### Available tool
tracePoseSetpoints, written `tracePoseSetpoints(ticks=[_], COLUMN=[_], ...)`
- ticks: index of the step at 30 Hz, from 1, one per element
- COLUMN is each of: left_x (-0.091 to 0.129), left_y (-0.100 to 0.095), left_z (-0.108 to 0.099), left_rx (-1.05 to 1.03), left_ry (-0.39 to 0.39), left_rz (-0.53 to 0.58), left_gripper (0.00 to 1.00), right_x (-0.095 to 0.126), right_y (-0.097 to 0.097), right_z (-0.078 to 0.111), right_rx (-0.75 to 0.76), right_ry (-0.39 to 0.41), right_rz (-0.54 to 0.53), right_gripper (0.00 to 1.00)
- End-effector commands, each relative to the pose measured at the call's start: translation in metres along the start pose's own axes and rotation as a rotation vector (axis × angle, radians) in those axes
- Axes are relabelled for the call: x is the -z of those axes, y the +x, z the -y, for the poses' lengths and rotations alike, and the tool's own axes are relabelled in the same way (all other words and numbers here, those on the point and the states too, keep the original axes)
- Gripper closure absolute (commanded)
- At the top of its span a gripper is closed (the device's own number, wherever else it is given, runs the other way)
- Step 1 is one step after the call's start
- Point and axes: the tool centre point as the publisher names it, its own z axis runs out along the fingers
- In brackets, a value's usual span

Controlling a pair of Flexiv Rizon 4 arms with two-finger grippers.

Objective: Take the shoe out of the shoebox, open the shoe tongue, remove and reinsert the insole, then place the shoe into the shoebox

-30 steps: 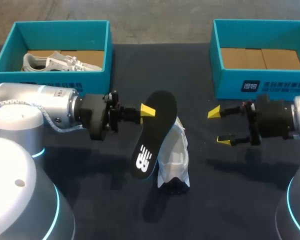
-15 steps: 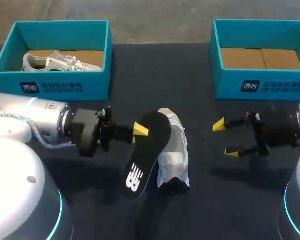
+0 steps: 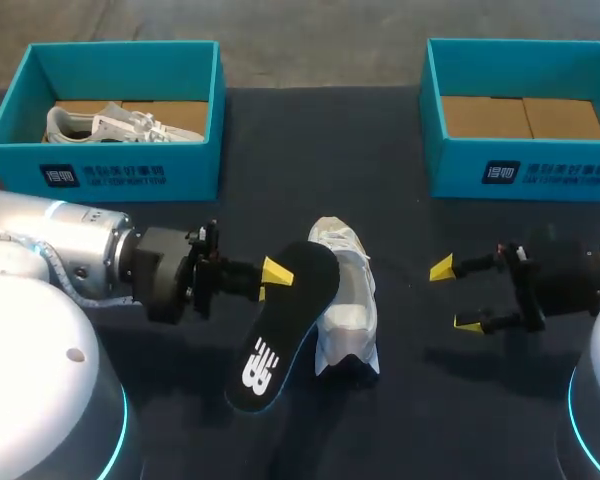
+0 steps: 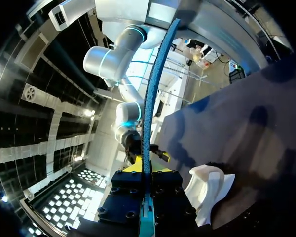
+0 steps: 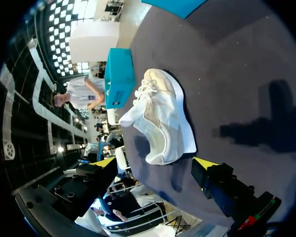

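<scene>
- Left pincer (image 3: pixel 272 272) is clamped on one end of the black insole (image 3: pixel 278 330), which hangs aslant with its free end toward the robot.
- The white shoe (image 3: pixel 350 300) lies on the worktop (image 3: pixel 420 400) just right of the insole, long axis running away from the robot.
- Right pincer (image 3: pixel 455 295) is empty, fingers apart, off the shoe's right side.
- Judgement: reinsertion needs the insole's axis swung parallel to the shoe's. The left arm is nearer.
</scene>
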Motion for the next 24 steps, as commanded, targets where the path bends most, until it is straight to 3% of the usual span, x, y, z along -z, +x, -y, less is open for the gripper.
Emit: tracePoseSetpoints(ticks=[1,10,16,24], left_x=[0.001,0.001,-0.011,-0.012], left_y=[0.000,0.000,0.018,0.027], left_z=[0.001,0.001,0.013,0.028], left_rx=[0.000,0.000,0.109,0.159], left_ry=[0.000,0.000,-0.027,-0.052], left_rz=[-0.002,-0.002,0.059,0.074], left_gripper=[1.00,1.00,1.00,1.00], right_x=[0.001,0.001,0.001,0.001], right_y=[0.001,0.001,0.001,0.003], right_z=[0.002,0.002,0.006,0.017], right_rx=[0.000,0.000,0.000,0.004], right_ry=[-0.003,-0.003,-0.009,-0.015], right_rz=[0.003,0.003,0.014,0.026], right_gripper=[0.00,0.00,0.00,0.00])
